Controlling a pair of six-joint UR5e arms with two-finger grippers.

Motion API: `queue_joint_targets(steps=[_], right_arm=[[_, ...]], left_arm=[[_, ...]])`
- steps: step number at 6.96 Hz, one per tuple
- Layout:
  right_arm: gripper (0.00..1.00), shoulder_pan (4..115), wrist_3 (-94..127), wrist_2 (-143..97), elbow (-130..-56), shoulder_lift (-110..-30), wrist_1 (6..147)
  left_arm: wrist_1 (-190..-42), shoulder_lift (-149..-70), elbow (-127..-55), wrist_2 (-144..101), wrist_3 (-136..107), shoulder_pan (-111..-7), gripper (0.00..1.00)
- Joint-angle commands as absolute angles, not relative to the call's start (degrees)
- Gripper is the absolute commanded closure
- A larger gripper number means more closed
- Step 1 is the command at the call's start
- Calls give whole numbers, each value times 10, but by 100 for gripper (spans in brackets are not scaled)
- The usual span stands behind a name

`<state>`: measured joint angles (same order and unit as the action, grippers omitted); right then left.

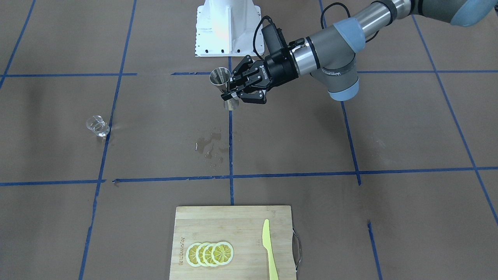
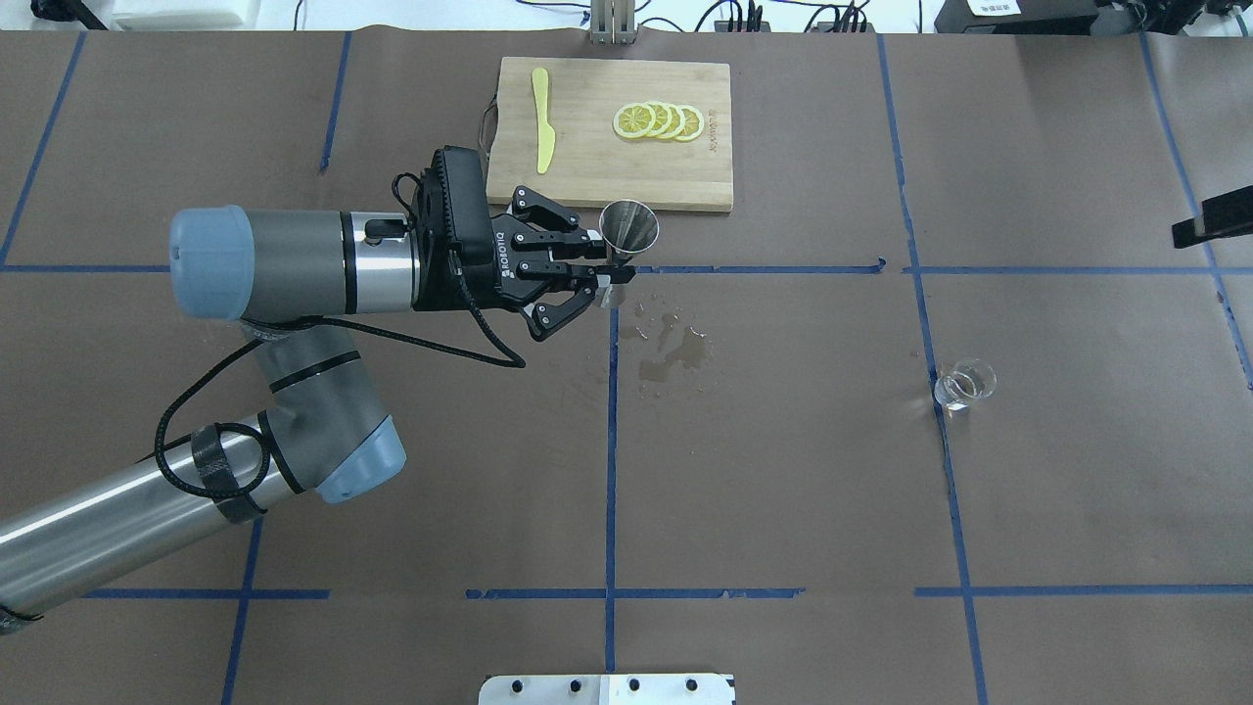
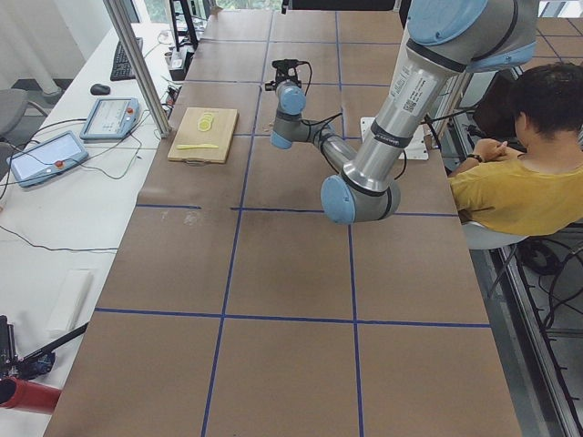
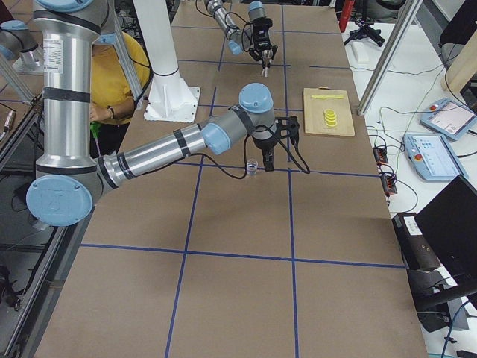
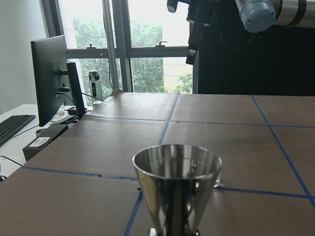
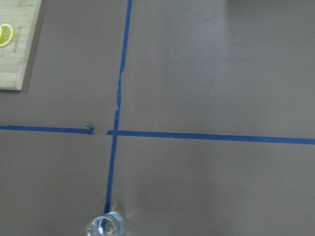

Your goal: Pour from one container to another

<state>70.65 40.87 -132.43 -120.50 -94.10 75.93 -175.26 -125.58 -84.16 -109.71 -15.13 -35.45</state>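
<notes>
Plainly, from across the bench (image 1: 350, 132), the left pincer (image 1: 231, 94) is clenched on the narrow waist of the steel jigger (image 1: 220, 79) and holds it upright above the surface, mouth up. The glass cup (image 1: 97, 126) stands well apart on the robot's right side, touched by nothing. A wet patch (image 1: 210, 147) lies on the bench near the jigger.

From overhead the same grasp shows just beside a cutting board (image 2: 587, 171).

From the right-end camera the right pincer (image 4: 267, 162) hangs near the cup, and it is open.

The left wrist camera faces the jigger's rim. Whether there is liquid inside is unclear.

The right wrist camera looks down on the cup at its lower edge, so that arm seems to be raised above it.

I judge that the jigger is presented to receive and the cup is not yet picked up. Next the right pincer must descend, grip the cup, carry it over and tilt its lip above the jigger's mouth.
</notes>
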Motion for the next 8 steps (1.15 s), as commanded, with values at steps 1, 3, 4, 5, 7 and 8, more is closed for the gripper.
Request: queue_joint_targets(steps=[1,3,4,5,7,8], right_arm=[[0,562,593,-1187,-1283,-940,759],[0,415,747,-964,-1305,-941,758],[0,335,801,-835,-1304,-943,756],[0,287,815,-771,-1302,-950,755],[0,212,852,-613,-1276,-954,755],[0,190,855,-547,-1238,-954,743]], left_arm=[[-1753,-1256,-843,-1096,-151,-356,100],[-1753,-1256,-843,-1095,-151,-356,100],[-1753,-1255,-843,-1095,-151,-356,100],[-1753,-1255,-843,-1095,-151,-356,100],[-1753,-1253,-843,-1095,-152,-357,100],[-1754,-1253,-843,-1095,-152,-357,100]])
